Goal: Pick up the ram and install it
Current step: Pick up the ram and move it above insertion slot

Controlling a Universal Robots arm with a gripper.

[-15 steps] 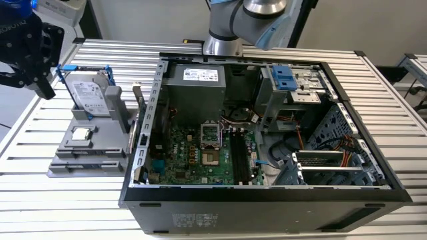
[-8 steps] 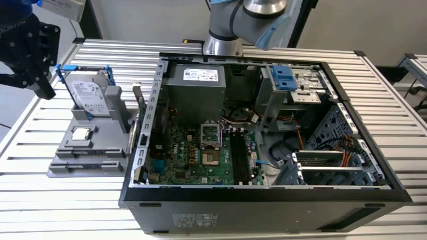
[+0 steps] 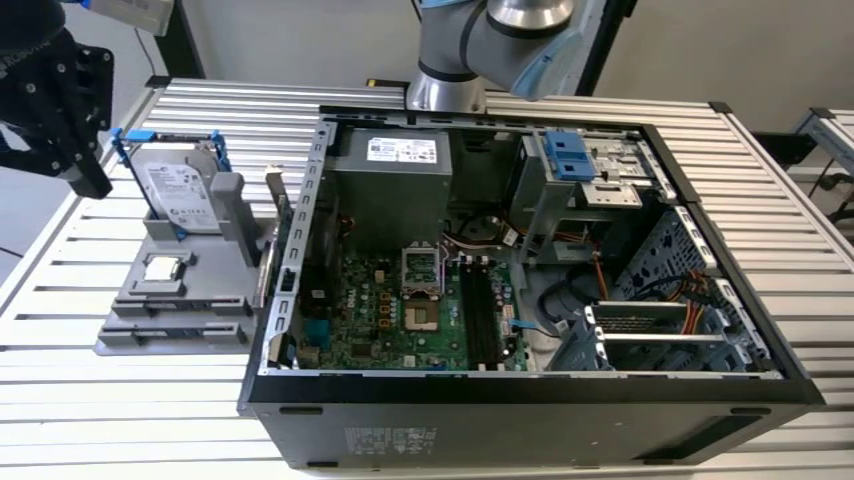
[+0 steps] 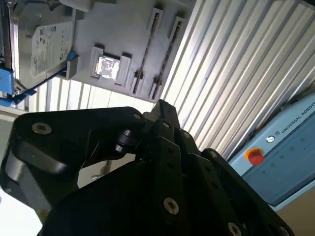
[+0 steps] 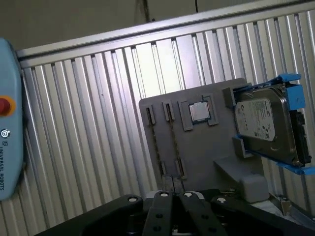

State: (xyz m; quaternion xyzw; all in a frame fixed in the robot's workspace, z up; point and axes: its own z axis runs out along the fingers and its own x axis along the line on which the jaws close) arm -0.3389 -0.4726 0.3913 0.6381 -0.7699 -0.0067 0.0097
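The fingers (image 5: 172,193) are together, with nothing seen between them. They hang above the slatted tabletop (image 3: 80,400), well apart from the ram. In the exterior view the gripper (image 3: 91,185) is high at the exterior view's left. The grey holder (image 3: 174,320) lies below the fingers and toward the exterior view's right.

In both wrist views the ram (image 5: 156,142) (image 4: 167,56) shows as a thin dark line standing on edge in the holder's slot farthest from the processor chip (image 5: 199,112). I cannot tell whether the neighbouring slot holds another stick. Past the chip from the fingers, the hard drive (image 5: 266,123) leans in its blue bracket.

Farther from the fingers than the holder, the open computer case (image 3: 534,390) lies on its side, its motherboard (image 3: 387,310) exposed.
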